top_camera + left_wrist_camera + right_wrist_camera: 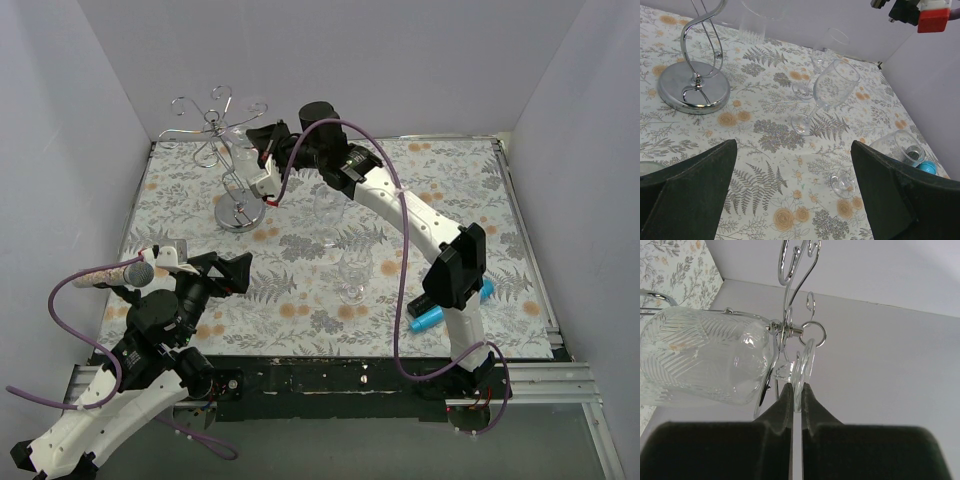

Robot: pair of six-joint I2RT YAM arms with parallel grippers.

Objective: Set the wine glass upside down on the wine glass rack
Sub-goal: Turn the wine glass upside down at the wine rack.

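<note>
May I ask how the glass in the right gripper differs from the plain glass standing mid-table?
The held glass has a patterned bowl; the standing glass is smooth. The held glass is at the rack, foot pinched by the right gripper; the standing glass rests untouched on the tablecloth. Both are clear.

Reads as a robotics lab test cell: boxed in by plain white panels (350, 60), floral tablecloth (460, 190) underneath, aluminium rails (550, 382) along the frame's bottom edge.

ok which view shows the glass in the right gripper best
Right wrist: the wine glass shows large on the left, its foot pinched in the right gripper by the rack. Top external shows it faint and small; left wrist crops it at the top edge.
</note>
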